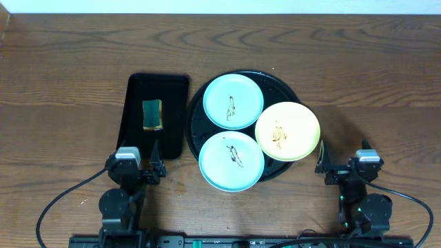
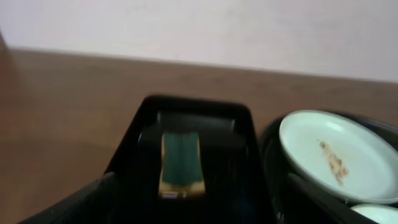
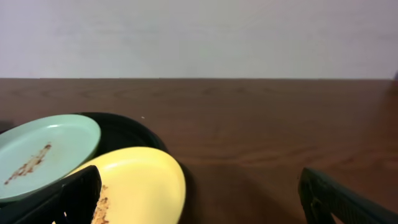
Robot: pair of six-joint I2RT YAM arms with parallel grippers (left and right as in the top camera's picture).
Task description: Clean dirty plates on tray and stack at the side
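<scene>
- A large round glossy black tray (image 1: 279, 86) with a raised rim is seen at the middle of the brown wooden table (image 1: 69, 62).
- Three small round plates are carried on it, each marked with a dark brown smear at its centre.
- A pale blue-green plate (image 1: 233, 101) is placed at the tray's far side.
- A second pale blue-green plate (image 1: 231, 161) is set at the near side and overhangs the rim.
- A pale yellow plate (image 1: 287, 131) is set at the right, overhanging the rim, its edge close against both others.
- A smaller rectangular black tray (image 1: 172, 96) is placed just left of the round one, and a green-and-yellow sponge (image 1: 152, 115) is held in it.
- The left gripper (image 2: 200, 180) is moving above the near end of the smaller tray, fingers spread wide, nothing between them.
- The right gripper (image 3: 199, 174) is likewise spread wide and empty, near the yellow plate.
</scene>
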